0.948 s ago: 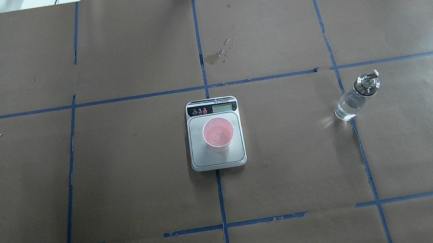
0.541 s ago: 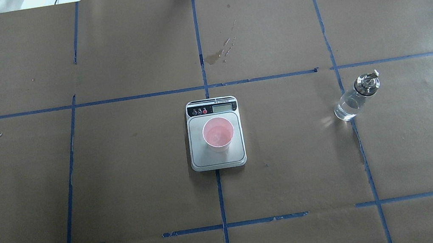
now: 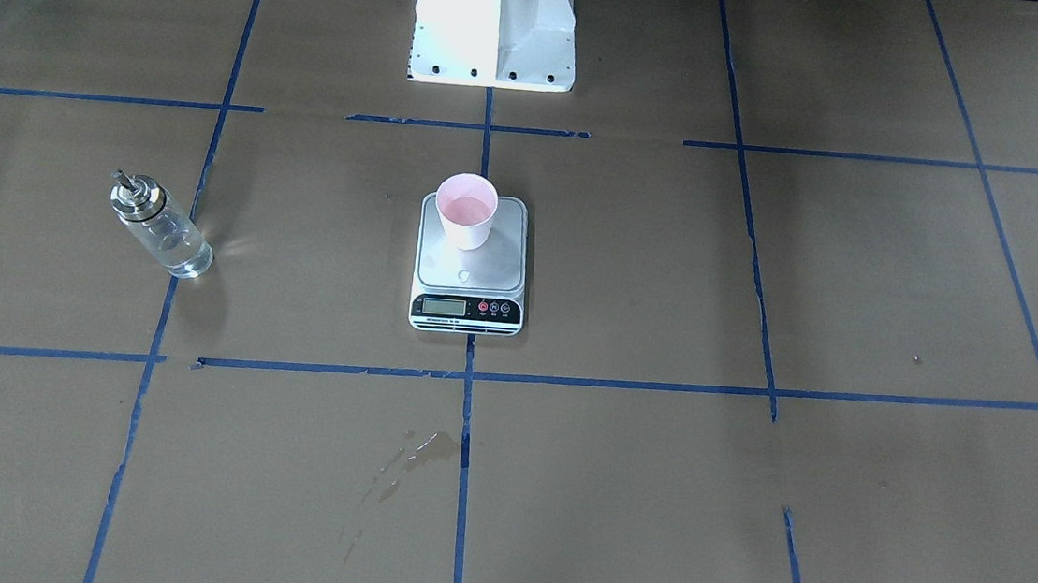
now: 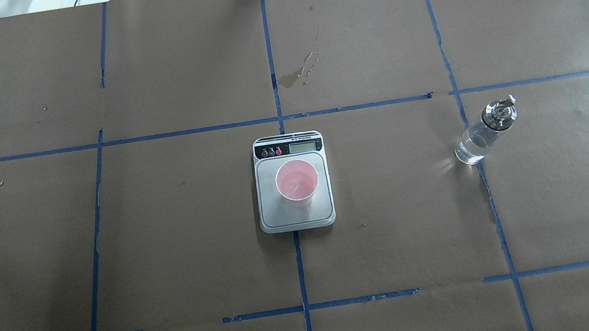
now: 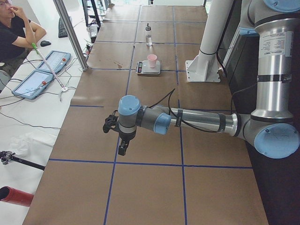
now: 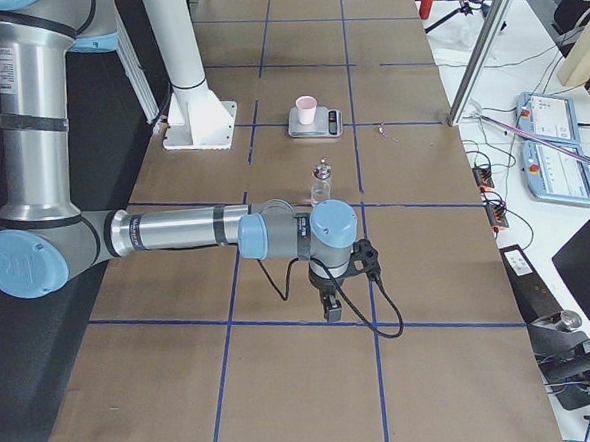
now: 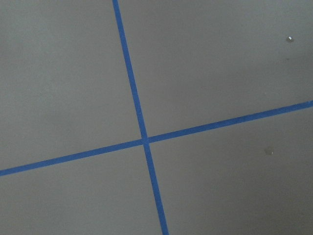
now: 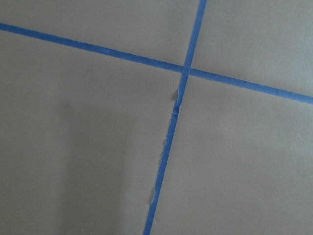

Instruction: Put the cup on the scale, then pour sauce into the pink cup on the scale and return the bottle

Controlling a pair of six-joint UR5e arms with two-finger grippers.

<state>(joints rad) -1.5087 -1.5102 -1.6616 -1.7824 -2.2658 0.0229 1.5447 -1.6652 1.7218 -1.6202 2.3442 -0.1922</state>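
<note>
The pale pink cup (image 4: 297, 181) stands upright on the scale (image 4: 279, 217) at the table's middle; both also show in the front view, cup (image 3: 465, 210) on scale (image 3: 466, 310). The clear glass bottle (image 4: 480, 135) with its metal spout stands upright on the paper to the right, clear sauce (image 3: 174, 241) inside. My left gripper (image 5: 123, 149) hangs over the paper far from the scale, seen only in the left side view. My right gripper (image 6: 330, 309) hangs past the bottle (image 6: 321, 182), seen only in the right side view. I cannot tell whether either is open or shut. Both wrist views show only paper and tape.
Brown paper with blue tape lines covers the table. A wet stain (image 4: 298, 74) lies beyond the scale. The robot's white base (image 3: 496, 17) stands in front of the scale. An operator (image 5: 14, 33) sits off the table's far side beside tablets (image 5: 40, 77) and a metal pole (image 5: 70, 33).
</note>
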